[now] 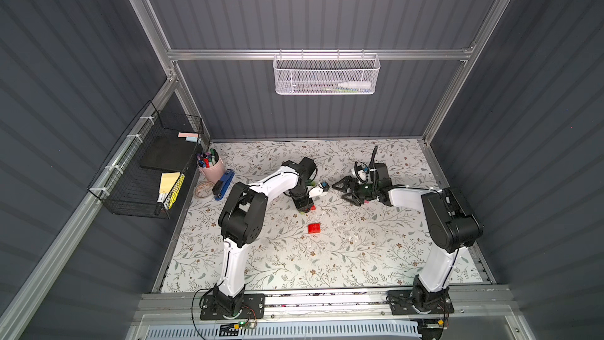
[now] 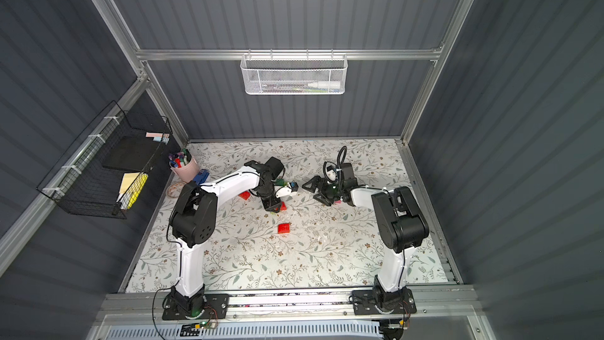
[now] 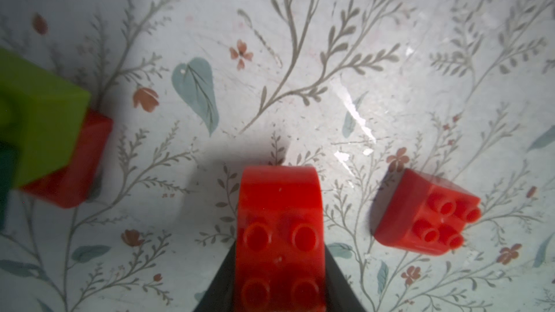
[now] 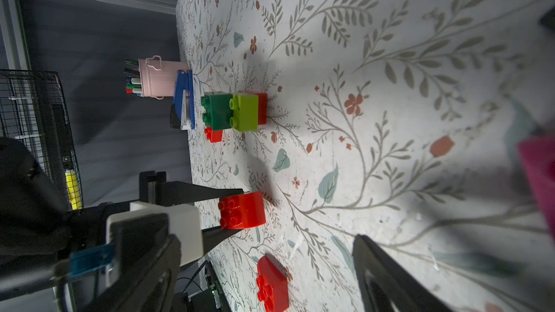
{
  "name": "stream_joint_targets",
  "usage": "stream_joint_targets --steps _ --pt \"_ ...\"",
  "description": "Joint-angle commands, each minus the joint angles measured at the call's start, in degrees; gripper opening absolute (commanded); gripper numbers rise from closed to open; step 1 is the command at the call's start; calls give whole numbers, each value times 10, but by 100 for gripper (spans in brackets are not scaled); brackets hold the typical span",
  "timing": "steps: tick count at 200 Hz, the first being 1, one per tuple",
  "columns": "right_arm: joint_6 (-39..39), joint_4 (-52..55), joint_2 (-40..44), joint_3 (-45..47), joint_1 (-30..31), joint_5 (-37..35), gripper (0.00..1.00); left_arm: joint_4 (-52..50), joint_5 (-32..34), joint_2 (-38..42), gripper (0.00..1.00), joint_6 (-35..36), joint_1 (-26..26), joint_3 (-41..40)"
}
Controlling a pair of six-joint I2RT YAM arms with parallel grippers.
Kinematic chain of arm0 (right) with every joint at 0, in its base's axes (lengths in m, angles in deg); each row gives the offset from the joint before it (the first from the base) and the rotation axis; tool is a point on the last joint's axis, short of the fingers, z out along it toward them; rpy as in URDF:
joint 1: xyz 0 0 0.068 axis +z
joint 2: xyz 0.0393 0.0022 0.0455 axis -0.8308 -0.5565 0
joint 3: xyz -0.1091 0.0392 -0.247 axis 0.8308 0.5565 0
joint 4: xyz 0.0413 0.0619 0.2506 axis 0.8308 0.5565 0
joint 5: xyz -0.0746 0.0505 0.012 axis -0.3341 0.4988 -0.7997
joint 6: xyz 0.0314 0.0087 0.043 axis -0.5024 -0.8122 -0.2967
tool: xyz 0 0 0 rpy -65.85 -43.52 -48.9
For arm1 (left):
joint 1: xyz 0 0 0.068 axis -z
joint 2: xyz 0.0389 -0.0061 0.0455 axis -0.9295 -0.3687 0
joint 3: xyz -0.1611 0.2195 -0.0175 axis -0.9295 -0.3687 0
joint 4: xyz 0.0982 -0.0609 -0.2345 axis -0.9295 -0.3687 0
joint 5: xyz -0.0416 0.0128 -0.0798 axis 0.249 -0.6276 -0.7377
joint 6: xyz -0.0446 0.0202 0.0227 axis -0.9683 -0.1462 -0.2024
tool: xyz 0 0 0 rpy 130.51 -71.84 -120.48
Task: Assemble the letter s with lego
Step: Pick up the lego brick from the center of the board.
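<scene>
Left claw (image 4: 237, 212) was clamped on the red rounded brick (image 4: 241, 210), one finger on each flank, studs up toward the wrist. The brick sat low at the bench (image 1: 359, 256); I couldn't tell whether it touched. Both top views showed the same claw (image 1: 304, 207) pointing straight down near bench centre. Just behind it stood a stack: dark green brick (image 4: 216, 111) on lime brick (image 4: 244, 112) on a red base brick (image 4: 262, 108), apart from the held one. The left wrist view caught the lime brick (image 3: 39, 121) at the frame edge, blurred. A small red brick (image 4: 213, 135) lay beyond the stack, toward the pink cup (image 1: 212, 168) of markers and the blue stapler (image 1: 224, 184). A red brick (image 1: 314, 228) sat upright nearer the front, studs up (image 3: 426, 214), clear of the claw. Right claw (image 1: 337, 191) hung wide open with nothing between the fingers, aimed at the left arm. A pink brick (image 4: 537, 175) showed close by its body, too blurred to judge contact. Print on the items in the black wire basket (image 1: 147, 171) and the white mesh basket (image 1: 327, 75) was too small to read.
</scene>
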Motion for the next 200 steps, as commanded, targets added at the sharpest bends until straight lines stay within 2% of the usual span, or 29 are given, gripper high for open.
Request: stream_joint_targets --steps 1,33,68,91,127,200 --pt "-21 -18 5 5 3 12 92 43 -65 57 22 51 -25 -18" --pt "-34 -29 -1 1 8 14 92 76 -157 69 22 89 -62 -19" --pt "-46 -33 -14 -14 19 15 92 111 -208 56 22 115 -94 2" --pt "-62 -42 -30 -25 28 15 91 95 -227 30 22 145 -105 39" --pt "-90 -55 -57 -45 41 11 91 129 -274 18 21 186 -124 38" --pt "-142 -92 -156 -135 68 20 88 67 -322 -47 23 232 -145 123"
